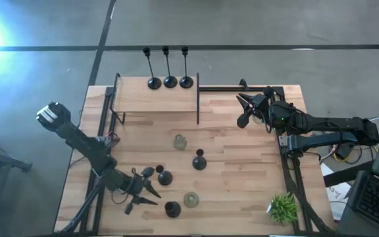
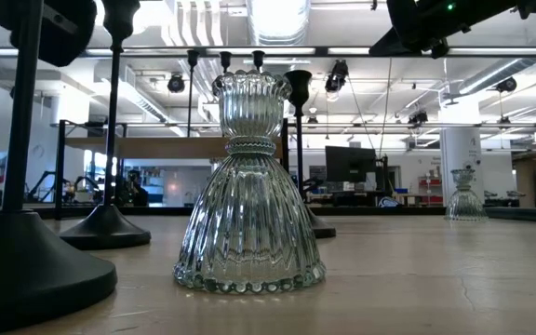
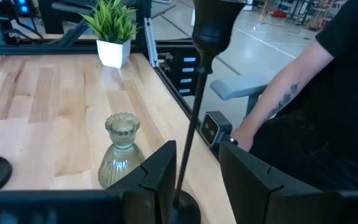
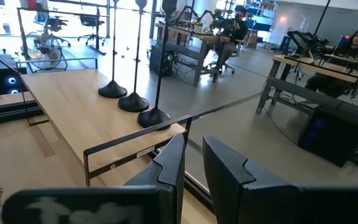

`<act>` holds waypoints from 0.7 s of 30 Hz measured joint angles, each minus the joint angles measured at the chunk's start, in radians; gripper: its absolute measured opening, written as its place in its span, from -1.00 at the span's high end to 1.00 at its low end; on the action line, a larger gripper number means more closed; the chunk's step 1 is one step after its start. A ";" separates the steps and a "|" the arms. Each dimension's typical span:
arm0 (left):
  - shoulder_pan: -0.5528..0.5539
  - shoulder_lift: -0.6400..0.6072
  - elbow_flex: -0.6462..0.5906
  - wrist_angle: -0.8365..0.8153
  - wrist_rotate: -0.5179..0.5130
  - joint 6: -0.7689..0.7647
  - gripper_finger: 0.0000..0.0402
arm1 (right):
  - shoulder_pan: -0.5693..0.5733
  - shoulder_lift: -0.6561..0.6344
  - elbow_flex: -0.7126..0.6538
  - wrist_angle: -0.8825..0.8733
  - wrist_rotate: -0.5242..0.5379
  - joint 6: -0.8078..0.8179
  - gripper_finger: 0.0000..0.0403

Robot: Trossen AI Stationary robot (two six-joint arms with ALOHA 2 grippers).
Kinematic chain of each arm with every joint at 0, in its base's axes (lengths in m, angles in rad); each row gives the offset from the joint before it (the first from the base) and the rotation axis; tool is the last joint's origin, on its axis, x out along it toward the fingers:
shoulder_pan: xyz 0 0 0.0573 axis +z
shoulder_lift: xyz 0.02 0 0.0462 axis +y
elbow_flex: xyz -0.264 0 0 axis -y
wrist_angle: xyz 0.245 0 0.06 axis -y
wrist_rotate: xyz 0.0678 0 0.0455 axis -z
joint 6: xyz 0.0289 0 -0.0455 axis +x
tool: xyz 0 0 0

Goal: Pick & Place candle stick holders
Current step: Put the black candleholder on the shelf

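Note:
Three tall black candle stick holders stand on the raised shelf at the far left. On the table stand three tall black holders and three glass holders. My left gripper is open, well above the table at the near left. The thin stem of the nearest black holder rises just beyond its fingertips, its round base on the table. My right gripper is nearly closed and empty above the table's far right, facing the shelf. My left gripper stands level just short of the black holder's stem, well above its base. The stem is close to one finger.
A small green plant in a white pot stands at the near right corner. Black frame rails edge the shelf and table sides. A person's arm shows beyond the table edge. Bare wood lies in the table's middle right.

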 joint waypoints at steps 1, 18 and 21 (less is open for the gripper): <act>0.005 0.014 0.009 -0.001 0.002 0.004 0.37 | 0.000 0.000 0.000 0.000 0.000 0.000 0.73; -0.088 0.101 0.080 -0.022 -0.066 -0.205 0.52 | 0.000 0.000 0.000 0.000 0.000 0.000 0.73; -0.110 0.153 0.133 -0.015 -0.090 -0.167 0.57 | 0.000 0.000 0.000 0.000 0.000 0.000 0.73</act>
